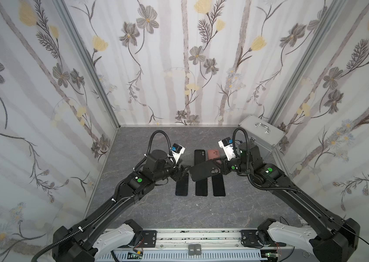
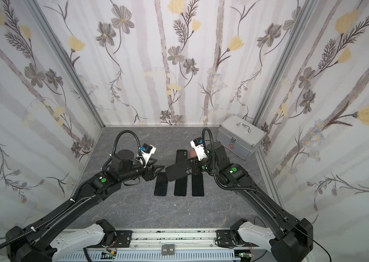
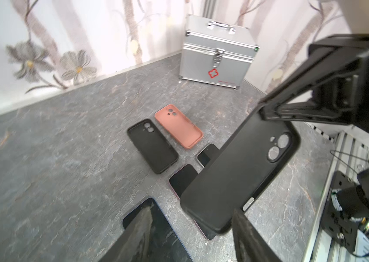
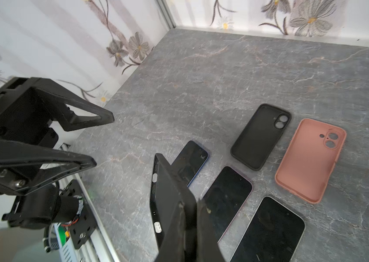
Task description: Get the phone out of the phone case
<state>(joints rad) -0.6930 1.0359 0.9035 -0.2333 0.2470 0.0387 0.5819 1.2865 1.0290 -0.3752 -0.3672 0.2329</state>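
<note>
Now right tool (image 4: 196, 204) pinching black phone case (image 3: 235, 177), holding it tilted above three phones (image 4: 226, 195) lying on tabletop (image 4: 224, 68); left tool (image 4: 104, 139) hovering spread just beside. Phone inside? Cannot tell. Best: holding pinch firm, left tool taking free corner slowly.

three phones (image 1: 201, 188) in row on table (image 1: 179, 211); two cases (image 1: 199, 156) behind; box (image 1: 260, 133) rear right.

Blk soft-plastic phone case (image 3: 235, 179) & salmon-pink rubbery case (image 3: 179, 127): matt. Blk slab phones (image 4: 272, 229): glossy glass. Silver ribbed metal box (image 3: 215, 59): satin.
</note>
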